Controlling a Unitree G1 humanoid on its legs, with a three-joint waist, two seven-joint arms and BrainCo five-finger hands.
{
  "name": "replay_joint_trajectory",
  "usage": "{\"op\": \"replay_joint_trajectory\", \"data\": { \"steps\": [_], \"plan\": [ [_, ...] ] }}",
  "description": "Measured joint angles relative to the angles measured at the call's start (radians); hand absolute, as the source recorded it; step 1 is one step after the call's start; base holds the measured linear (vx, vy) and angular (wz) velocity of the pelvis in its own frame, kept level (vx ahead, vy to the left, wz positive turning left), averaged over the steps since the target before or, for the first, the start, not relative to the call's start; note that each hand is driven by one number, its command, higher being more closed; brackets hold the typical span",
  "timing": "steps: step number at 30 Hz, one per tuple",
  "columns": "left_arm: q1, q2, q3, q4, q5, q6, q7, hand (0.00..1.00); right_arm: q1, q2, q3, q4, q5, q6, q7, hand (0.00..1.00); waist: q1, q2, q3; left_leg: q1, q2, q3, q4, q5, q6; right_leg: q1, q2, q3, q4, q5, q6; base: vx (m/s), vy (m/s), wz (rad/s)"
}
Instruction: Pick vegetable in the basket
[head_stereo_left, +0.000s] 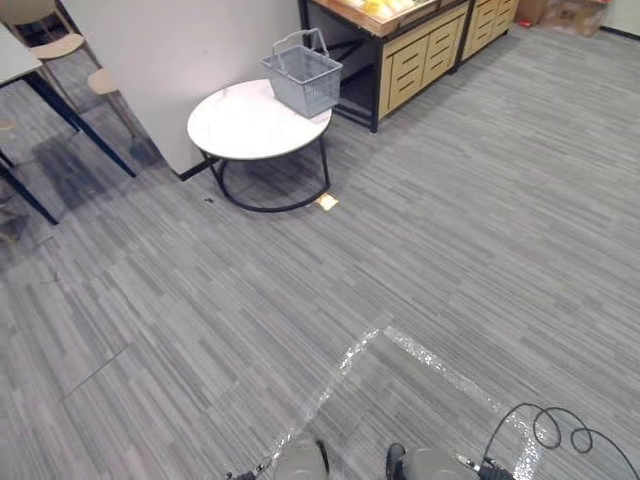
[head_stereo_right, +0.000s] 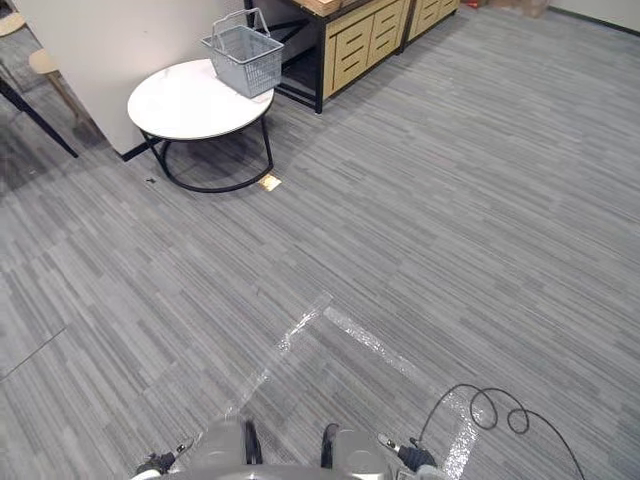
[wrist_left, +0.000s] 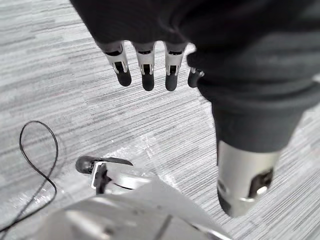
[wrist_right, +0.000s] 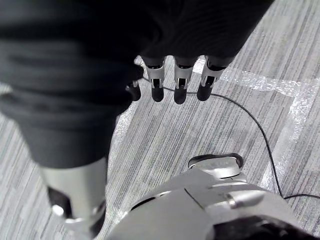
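Standing well apart from everything, so most of what can go wrong is about the approach, I reckon. The basket (head_stereo_left: 303, 78) sits in the upper left of the frame, on the round white table (head_stereo_left: 240, 128), close to that table's rim on the side nearest the wooden table (head_stereo_left: 420, 55) with drawers. It looks empty from here, but I can't see its bottom.

The only candidate for the vegetable is some yellow stuff (head_stereo_left: 385, 8) on top of the wooden table at the top edge of the frame. It's too small to say what it actually is, so picking the wrong item is a real risk.

The left hand (wrist_left: 147, 62) hangs over the floor with its fingers (wrist_left: 123, 75) straight and a bit spread, holding nothing. The right hand (wrist_right: 179, 82) is the same.

My worries:
- The basket is light and near the rim, so a bump from an arm, or something dropped in hard, could shove it off.
- The round table's black ring base (head_stereo_left: 265, 205) pokes out low, so it'd be easy to clip it when stepping in.
- Smooth produce could slip out of stiff fingers on the way over.
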Motion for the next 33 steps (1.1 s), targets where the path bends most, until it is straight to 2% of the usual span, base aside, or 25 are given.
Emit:
{"op": "replay_joint_trajectory", "data": {
  "steps": [1,3,4,6,7,9,11,12,13,14,15,16,17,18,19,20,21,23,24,26,27,29,31,32,33],
  "plan": [
    [0.009,-0.01,0.018,-0.013,-0.006,-0.001,-0.002,0.0,-0.009,-0.004,0.013,-0.002,0.001,0.0,0.001,0.0,0.016,-0.014,0.01,-0.053,-0.005,-0.007,0.081,0.054,-0.009,0.014,-0.004,0.021,-0.003,-0.008,-0.01,0.11,-0.044,-0.26],
    [0.01,-0.012,0.012,-0.022,-0.006,-0.001,-0.003,0.0,-0.023,-0.012,0.028,-0.003,-0.001,0.002,0.003,0.0,0.023,-0.009,0.013,-0.102,-0.041,-0.025,0.068,-0.028,-0.013,0.017,-0.014,0.039,-0.006,-0.012,-0.017,0.16,-0.007,-0.26],
    [0.009,-0.023,0.008,-0.024,-0.007,-0.006,-0.006,0.0,-0.037,-0.021,0.027,-0.001,-0.001,0.003,0.005,0.0,0.026,0.002,0.02,-0.128,-0.069,-0.029,-0.021,-0.066,-0.014,0.019,-0.018,0.055,-0.022,-0.009,-0.021,0.23,0.052,-0.32],
    [0.013,-0.026,0.005,-0.032,-0.008,-0.012,-0.014,0.0,-0.051,-0.027,0.027,-0.002,-0.002,0.003,0.006,0.0,0.036,0.011,0.021,-0.135,-0.094,-0.023,-0.282,-0.057,-0.018,0.025,-0.019,0.075,-0.046,-0.013,-0.015,0.26,0.071,-0.36],
    [0.019,-0.035,0.004,-0.037,-0.007,-0.015,-0.018,0.0,-0.056,-0.028,0.027,-0.003,-0.003,0.002,0.006,0.0,0.037,0.016,0.018,-0.129,-0.097,-0.027,-0.487,-0.023,-0.029,0.038,-0.014,0.076,-0.067,-0.019,-0.005,0.26,0.065,-0.23],
    [0.029,-0.039,0.004,-0.041,-0.006,-0.023,-0.02,0.0,-0.058,-0.032,0.027,-0.003,-0.007,0.002,0.006,0.0,0.04,0.028,0.023,-0.119,-0.091,-0.034,-0.74,0.03,-0.053,0.079,0.001,0.09,-0.093,-0.047,0.019,0.43,0.125,-0.14],
    [0.036,-0.051,0.009,-0.039,-0.004,-0.023,-0.025,0.0,-0.062,-0.046,0.027,-0.003,-0.017,0.001,0.007,0.0,0.053,0.054,0.021,-0.14,-0.057,-0.049,-0.802,0.038,-0.057,0.146,0.015,0.123,-0.108,-0.103,0.063,0.59,0.257,-0.4],
    [0.045,-0.053,0.014,-0.04,-0.004,-0.023,-0.028,0.0,-0.061,-0.046,0.026,-0.003,-0.019,0.001,0.007,0.0,0.056,0.054,0.019,-0.136,-0.054,-0.041,-0.789,0.04,-0.054,0.166,0.006,0.129,-0.109,-0.122,0.065,0.61,0.351,-0.61],
    [0.073,-0.043,0.032,-0.039,-0.002,-0.021,-0.034,0.0,-0.054,-0.027,0.025,-0.001,-0.025,0.0,0.006,0.0,0.064,0.021,0.005,-0.127,-0.072,-0.015,-0.723,0.12,-0.026,0.208,-0.041,0.15,-0.108,-0.166,0.071,0.66,0.341,-0.61],
    [0.092,-0.035,0.04,-0.038,0.003,-0.021,-0.035,0.0,-0.041,-0.008,0.015,0.006,-0.032,0.0,0.008,0.0,0.073,-0.013,-0.04,-0.137,-0.102,0.014,-0.68,0.142,-0.02,0.2,-0.076,0.178,-0.073,-0.173,0.08,0.82,0.362,-0.63],
    [0.096,-0.02,0.059,-0.038,0.009,-0.021,-0.034,0.0,-0.039,0.024,-0.008,0.003,-0.043,-0.003,0.01,0.0,0.073,-0.055,-0.067,-0.131,-0.154,0.018,-0.66,0.135,0.005,0.142,-0.129,0.2,0.056,-0.147,0.1,0.73,0.259,-0.3],
    [0.095,-0.011,0.06,-0.037,0.012,-0.02,-0.03,0.0,-0.039,0.039,-0.023,0.002,-0.046,-0.007,0.011,0.0,0.065,-0.07,-0.077,-0.123,-0.178,0.025,-0.653,0.12,0.022,0.113,-0.145,0.212,0.128,-0.119,0.1,0.76,0.27,0.17],
    [0.081,0.0,0.055,-0.039,0.024,-0.02,-0.025,0.0,-0.042,0.054,-0.054,0.002,-0.048,-0.018,0.012,0.0,0.05,-0.089,-0.077,-0.094,-0.214,0.027,-0.622,0.077,0.057,0.072,-0.16,0.237,0.282,-0.017,0.099,0.76,0.282,0.45],
    [0.072,0.005,0.051,-0.041,0.044,-0.019,-0.022,0.0,-0.041,0.057,-0.066,0.002,-0.058,-0.018,0.013,0.0,0.045,-0.098,-0.076,-0.041,-0.236,0.025,-0.6,0.016,0.073,0.031,-0.165,0.247,0.432,0.152,0.111,0.75,0.274,0.4],
    [0.069,0.007,0.051,-0.042,0.049,-0.019,-0.02,0.0,-0.039,0.058,-0.066,0.002,-0.06,-0.019,0.014,0.0,0.045,-0.101,-0.076,-0.005,-0.246,0.023,-0.598,-0.011,0.08,0.013,-0.17,0.246,0.5,0.261,0.137,0.71,0.239,0.25],
    [0.065,0.009,0.047,-0.043,0.049,-0.018,-0.018,0.0,-0.039,0.059,-0.067,-0.005,-0.078,-0.022,0.016,0.0,0.042,-0.102,-0.074,0.068,-0.265,0.016,-0.599,-0.059,0.094,-0.033,-0.188,0.22,0.65,0.368,0.171,0.8,0.24,0.25],
    [0.052,0.012,0.032,-0.044,0.049,-0.017,-0.018,0.0,-0.037,0.058,-0.087,-0.022,-0.09,-0.032,0.019,0.0,0.034,-0.095,-0.068,0.165,-0.286,-0.007,-0.611,-0.113,0.102,-0.1,-0.216,0.148,0.826,0.309,0.132,0.77,0.207,0.25],
    [0.04,0.015,0.001,-0.044,0.049,-0.014,-0.02,0.0,-0.035,0.049,-0.11,-0.037,-0.093,-0.036,0.016,0.0,0.025,-0.076,-0.058,0.267,-0.286,-0.029,-0.642,-0.156,0.104,-0.166,-0.224,0.065,0.915,0.216,0.082,0.46,0.089,0.21],
    [0.037,0.015,-0.005,-0.046,0.045,-0.011,-0.021,0.0,-0.033,0.046,-0.114,-0.042,-0.093,-0.037,0.014,0.0,0.021,-0.066,-0.056,0.305,-0.284,-0.038,-0.656,-0.168,0.102,-0.19,-0.226,0.027,0.916,0.181,0.077,0.56,0.024,0.4],
    [0.019,0.014,-0.025,-0.047,0.038,-0.008,-0.021,0.0,-0.021,0.037,-0.122,-0.049,-0.094,-0.037,0.009,0.0,-0.001,-0.053,-0.047,0.423,-0.27,-0.084,-0.705,-0.193,0.101,-0.258,-0.234,-0.092,0.821,0.085,0.064,0.61,-0.036,0.65],
    [0.005,0.009,-0.026,-0.051,0.027,-0.008,-0.026,0.0,-0.014,0.034,-0.122,-0.049,-0.095,-0.037,0.01,0.0,-0.015,-0.045,-0.042,0.467,-0.252,-0.109,-0.721,-0.209,0.1,-0.299,-0.228,-0.127,0.714,0.063,0.065,0.55,-0.128,0.82],
    [-0.014,-0.017,-0.026,-0.065,-0.003,-0.009,-0.036,0.0,-0.014,0.032,-0.126,-0.057,-0.096,-0.039,0.009,0.0,-0.025,-0.027,-0.032,0.511,-0.212,-0.125,-0.74,-0.226,0.087,-0.346,-0.194,-0.13,0.45,0.072,0.079,0.57,-0.172,0.75],
    [-0.031,-0.043,-0.027,-0.083,-0.001,-0.011,-0.042,0.0,-0.011,0.037,-0.127,-0.059,-0.096,-0.037,0.006,0.0,-0.042,-0.027,-0.028,0.546,-0.172,-0.148,-0.759,-0.261,0.057,-0.363,-0.176,-0.087,0.074,0.154,0.11,0.66,-0.305,0.74],
    [-0.03,-0.04,-0.024,-0.081,-0.005,-0.013,-0.045,0.0,-0.008,0.041,-0.126,-0.059,-0.096,-0.036,0.006,0.0,-0.043,-0.038,-0.028,0.574,-0.16,-0.165,-0.778,-0.283,0.039,-0.362,-0.174,-0.02,-0.104,0.223,0.14,0.64,-0.35,0.56],
    [-0.027,-0.038,-0.016,-0.079,-0.005,-0.015,-0.045,0.0,-0.005,0.046,-0.129,-0.059,-0.096,-0.036,0.006,0.0,-0.043,-0.048,-0.029,0.588,-0.157,-0.174,-0.782,-0.296,0.03,-0.36,-0.176,0.008,-0.149,0.255,0.157,0.65,-0.378,0.4]
  ]
}}
